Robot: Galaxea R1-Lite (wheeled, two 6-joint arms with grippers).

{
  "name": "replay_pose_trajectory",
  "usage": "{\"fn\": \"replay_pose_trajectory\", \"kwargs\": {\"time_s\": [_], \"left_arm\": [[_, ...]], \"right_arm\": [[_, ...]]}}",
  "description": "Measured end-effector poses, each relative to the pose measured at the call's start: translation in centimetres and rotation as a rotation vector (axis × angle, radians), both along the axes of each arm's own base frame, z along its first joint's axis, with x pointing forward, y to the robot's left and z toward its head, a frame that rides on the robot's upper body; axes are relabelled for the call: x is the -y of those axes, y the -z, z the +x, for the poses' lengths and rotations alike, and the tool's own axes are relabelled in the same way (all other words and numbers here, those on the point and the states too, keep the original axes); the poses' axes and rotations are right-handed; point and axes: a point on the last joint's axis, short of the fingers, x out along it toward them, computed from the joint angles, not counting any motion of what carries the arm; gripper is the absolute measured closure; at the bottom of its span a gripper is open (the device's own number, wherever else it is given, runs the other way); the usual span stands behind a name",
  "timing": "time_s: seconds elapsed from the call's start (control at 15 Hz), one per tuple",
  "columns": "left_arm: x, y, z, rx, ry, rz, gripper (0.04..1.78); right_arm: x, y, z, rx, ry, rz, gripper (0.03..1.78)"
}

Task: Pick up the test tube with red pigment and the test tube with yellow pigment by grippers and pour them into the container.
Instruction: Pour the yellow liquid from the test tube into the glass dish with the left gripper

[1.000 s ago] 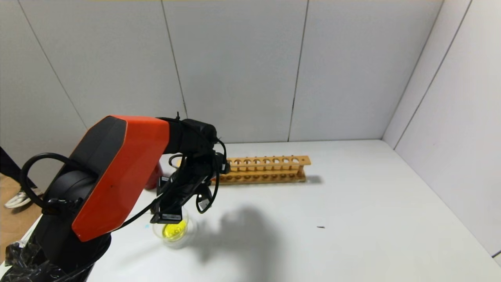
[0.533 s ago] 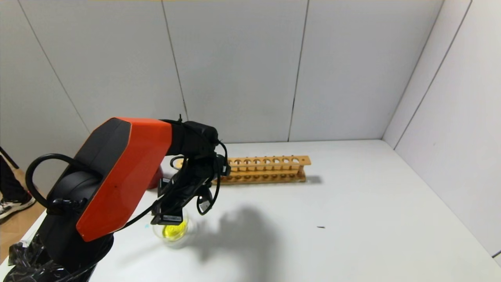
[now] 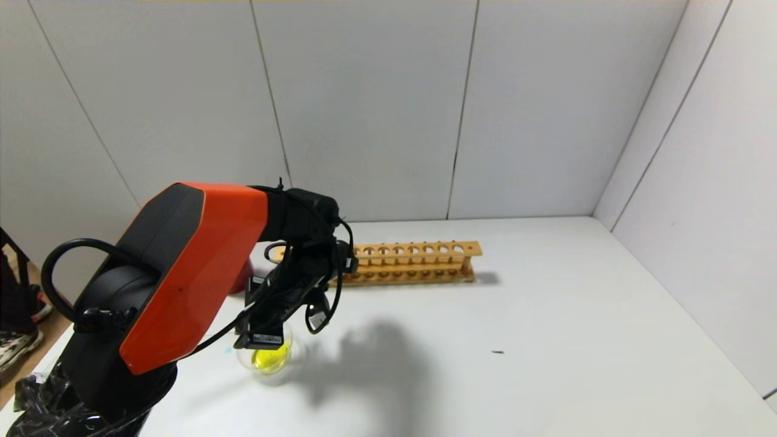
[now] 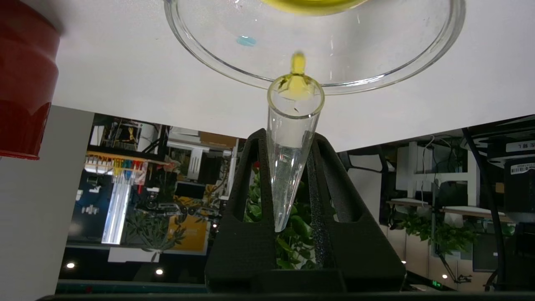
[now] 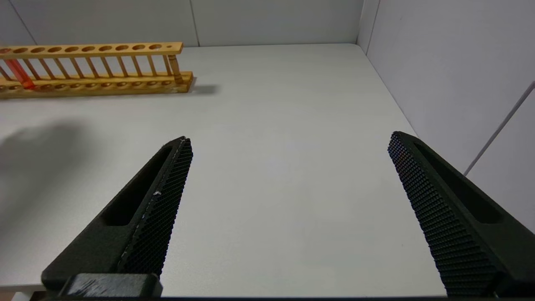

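Observation:
My left gripper [image 4: 289,136] is shut on the test tube with yellow pigment [image 4: 288,167]. The tube is tipped mouth-down over the rim of the container [image 4: 376,50]; it looks almost empty, with a yellow drop at its mouth. The container holds a yellow pool. In the head view the left gripper [image 3: 262,337] hangs right over the container [image 3: 285,364] at the table's near left. The test tube with red pigment [image 5: 17,72] stands in the wooden rack [image 5: 104,83]; in the head view my arm hides it. My right gripper [image 5: 288,140] is open and empty above bare table.
The wooden rack [image 3: 413,262] stands across the back middle of the table. A dark red cup [image 4: 21,83] stands close beside the container, behind my left arm [image 3: 182,273]. Walls close the back and right sides.
My left arm has hardly moved, and the gripper still covers part of the yellow pool in the container. The right arm has not moved.

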Motion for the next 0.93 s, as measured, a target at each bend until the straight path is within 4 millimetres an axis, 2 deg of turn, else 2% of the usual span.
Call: {"fn": "replay_pose_trajectory", "kwargs": {"time_s": [0.6, 0.8, 0.93], "left_arm": [[0.0, -0.4, -0.1, 0.018, -0.008, -0.006, 1.53], [-0.3, -1.9, -0.2, 0.094, -0.050, -0.042, 1.53], [-1.2, -3.9, -0.5, 0.169, -0.112, -0.077, 1.53]], "right_arm": [[0.0, 0.0, 0.0, 0.000, 0.000, 0.000, 0.10], [0.0, 0.0, 0.0, 0.000, 0.000, 0.000, 0.10], [0.0, 0.0, 0.0, 0.000, 0.000, 0.000, 0.10]]}}
